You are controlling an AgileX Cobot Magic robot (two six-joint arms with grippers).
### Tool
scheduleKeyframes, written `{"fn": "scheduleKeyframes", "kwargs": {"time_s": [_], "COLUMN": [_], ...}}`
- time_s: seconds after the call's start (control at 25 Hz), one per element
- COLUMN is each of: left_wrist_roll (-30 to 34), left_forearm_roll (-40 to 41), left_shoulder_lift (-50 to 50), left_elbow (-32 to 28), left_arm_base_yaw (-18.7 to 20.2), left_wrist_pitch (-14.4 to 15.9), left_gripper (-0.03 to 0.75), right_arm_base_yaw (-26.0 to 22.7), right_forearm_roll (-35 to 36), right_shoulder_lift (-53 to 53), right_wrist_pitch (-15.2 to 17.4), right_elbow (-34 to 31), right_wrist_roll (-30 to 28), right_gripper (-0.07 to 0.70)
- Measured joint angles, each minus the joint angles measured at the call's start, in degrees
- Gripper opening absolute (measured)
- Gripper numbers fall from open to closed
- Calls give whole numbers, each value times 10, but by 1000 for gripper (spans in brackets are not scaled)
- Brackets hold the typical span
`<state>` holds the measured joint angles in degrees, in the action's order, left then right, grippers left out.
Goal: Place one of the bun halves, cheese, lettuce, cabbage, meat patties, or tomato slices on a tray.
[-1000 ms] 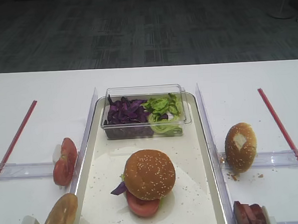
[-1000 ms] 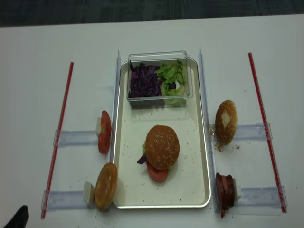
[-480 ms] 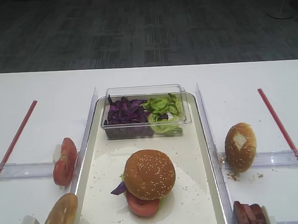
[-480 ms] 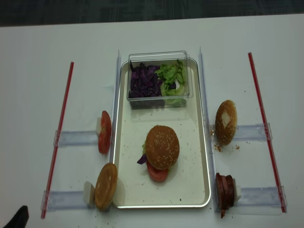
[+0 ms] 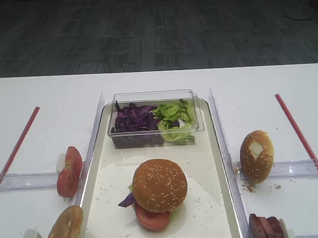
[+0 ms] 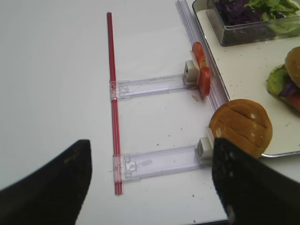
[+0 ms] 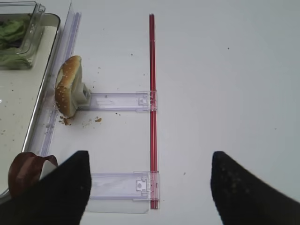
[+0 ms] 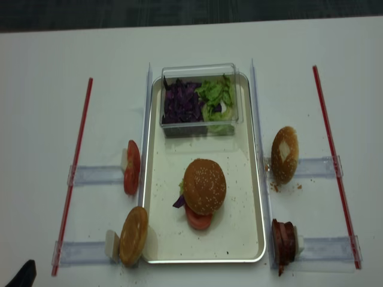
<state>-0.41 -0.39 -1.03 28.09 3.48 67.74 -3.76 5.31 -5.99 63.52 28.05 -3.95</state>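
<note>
Clear plastic box (image 5: 154, 118): far end of centre.
Patched sesame bun (image 5: 256, 156): upright, right side.
Seedless tan bun (image 5: 64, 229): near left.
Red strips (image 8: 74, 168): both flanks.

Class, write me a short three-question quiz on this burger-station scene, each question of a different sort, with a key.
1. True or false: the sesame bun top sits on the stack on the tray.
2. What fills the clear box beside the purple cabbage? A) cheese B) lettuce C) patties
3. Name the red slices standing left of the tray.

Key: 1 true; 2 B, lettuce; 3 tomato slices.
</note>
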Motion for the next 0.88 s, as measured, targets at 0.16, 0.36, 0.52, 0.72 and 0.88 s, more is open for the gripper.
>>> {"fn": "scheduleKeyframes", "kwargs": {"time_s": [0.16,0.36,0.52,0.72,0.88], "left_wrist_roll": [0,0,0,0,0], "left_forearm_roll": [0,0,0,0,0], "left_shoulder_lift": [0,0,0,0,0], "left_elbow": [0,0,0,0,0], "left_arm_base_yaw": [0,0,0,0,0], "left_wrist_pitch": [0,0,0,0,0], "left_gripper": [492,492,492,492,492], "right_arm_base_yaw": [0,0,0,0,5], "right_forearm_roll": [0,0,0,0,2], "right_shoulder_lift": [27,59,68,69,69], "right_wrist_pitch": [1,3,4,6,9], "right_elbow": [0,0,0,-5,-6], "right_wrist_roll": [0,1,1,2,2], "right_gripper": [552,552,552,552,552]}}
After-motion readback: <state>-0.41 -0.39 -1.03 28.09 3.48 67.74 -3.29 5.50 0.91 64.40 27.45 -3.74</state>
